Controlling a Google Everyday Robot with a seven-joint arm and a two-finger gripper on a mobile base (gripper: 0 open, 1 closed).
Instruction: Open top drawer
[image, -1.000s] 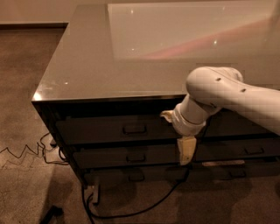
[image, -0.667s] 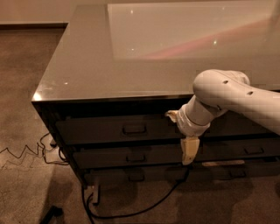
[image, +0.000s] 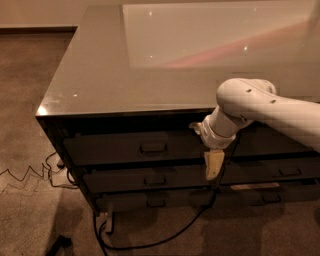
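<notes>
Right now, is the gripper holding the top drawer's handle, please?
No, the gripper hangs well to the right of the top drawer handle, apart from it.

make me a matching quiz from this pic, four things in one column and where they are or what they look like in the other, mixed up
Column one:
1. top drawer
2. gripper
3. black cable
4. countertop

Column two:
A. lying on the carpet
B. glossy grey, reflecting light
C. pointing down in front of the drawer fronts, right of the loop handle
D. dark front directly under the top surface

Pairs: 1-D, 2-C, 3-A, 4-B
</notes>
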